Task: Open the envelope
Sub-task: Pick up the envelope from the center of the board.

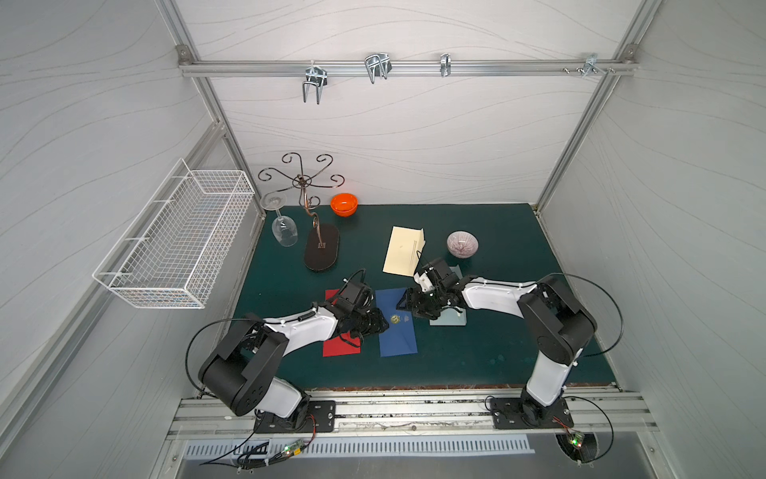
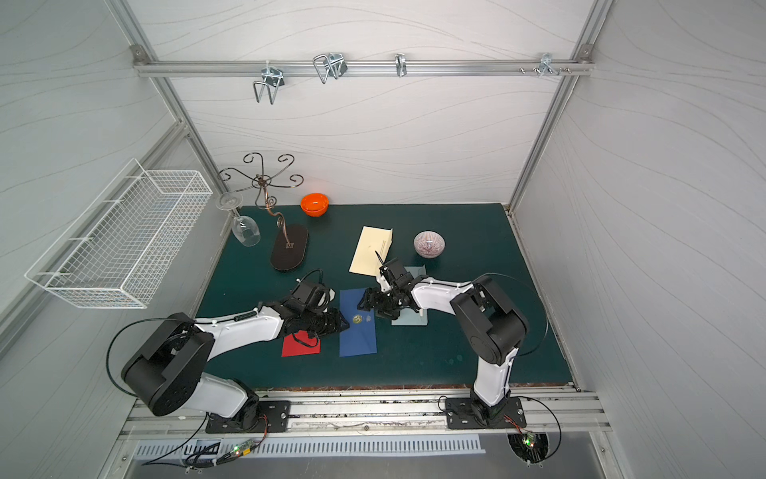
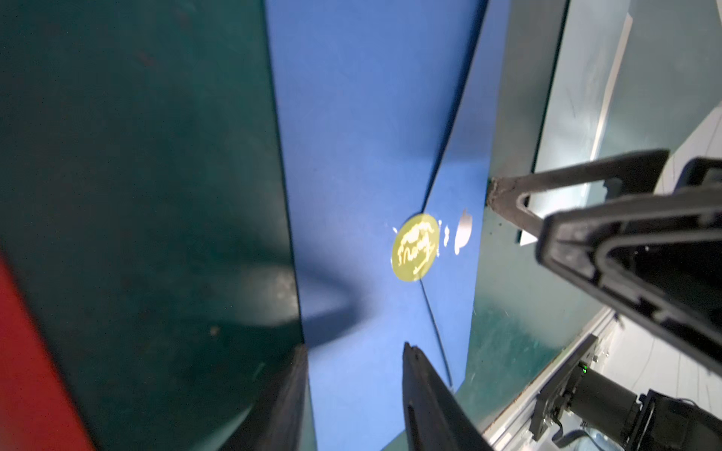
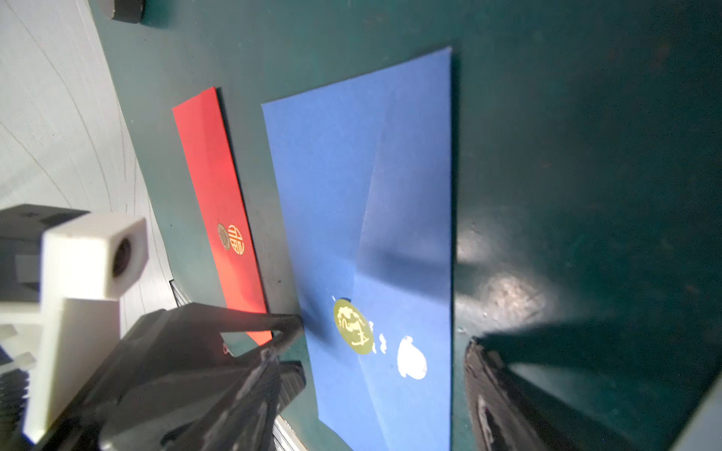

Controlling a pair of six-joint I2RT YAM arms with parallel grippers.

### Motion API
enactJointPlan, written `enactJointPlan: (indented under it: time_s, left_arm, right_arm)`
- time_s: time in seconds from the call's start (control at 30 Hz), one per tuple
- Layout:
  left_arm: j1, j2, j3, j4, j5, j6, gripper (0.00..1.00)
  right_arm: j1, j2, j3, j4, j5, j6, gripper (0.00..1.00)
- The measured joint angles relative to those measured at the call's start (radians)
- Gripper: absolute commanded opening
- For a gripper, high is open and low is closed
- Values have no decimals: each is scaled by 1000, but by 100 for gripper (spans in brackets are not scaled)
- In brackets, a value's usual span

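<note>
The left gripper (image 3: 353,349) hangs low with its jaws apart and nothing between them, one finger over the green mat (image 1: 476,356) and the other over the blue envelope (image 1: 398,338), astride its left edge. Facing it, the right gripper (image 1: 408,306) stands wide apart and empty, with a fingertip (image 3: 498,195) just beside the envelope's right edge. The envelope lies mid-mat between the two arms, its flap folded in from the right. A gold sticker (image 1: 395,319) sits on the flap's tip, with a white smear (image 4: 410,359) next to it. A red envelope (image 1: 340,349) lies just left, a pale envelope (image 1: 449,320) just right, and a cream envelope (image 1: 404,251) farther back, near a patterned bowl (image 1: 462,244).
</note>
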Motion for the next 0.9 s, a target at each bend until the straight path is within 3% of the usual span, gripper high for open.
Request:
enactJointPlan:
  time_s: [0.5, 0.9]
  left_arm:
    - [-4, -26, -21, 6, -23, -27, 43]
    - [-4, -54, -39, 19, -73, -38, 41]
  right_arm:
    - [1, -106, -130, 31, 13, -19, 76]
    - [2, -108, -131, 29, -5, -47, 76]
